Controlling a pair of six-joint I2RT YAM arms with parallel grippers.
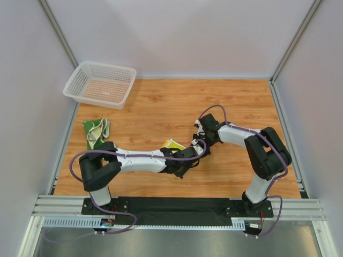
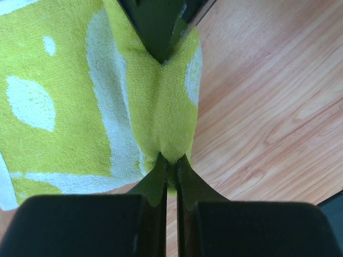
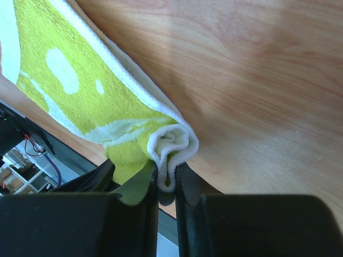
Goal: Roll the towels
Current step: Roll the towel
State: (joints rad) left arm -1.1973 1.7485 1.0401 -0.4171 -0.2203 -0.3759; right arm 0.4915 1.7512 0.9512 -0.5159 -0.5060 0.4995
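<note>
1. Towels: the yellow-green towel (image 1: 172, 143) lies mid-table between both arms; a patterned towel (image 1: 96, 133) sits bunched at the left, near a white basket (image 1: 100, 84).
2. The left gripper (image 2: 170, 160) is clamped on a pinched ridge of the yellow-green towel.
3. The right gripper (image 3: 166, 171) grasps its curled corner; rolling looks barely begun, most remains.
</note>
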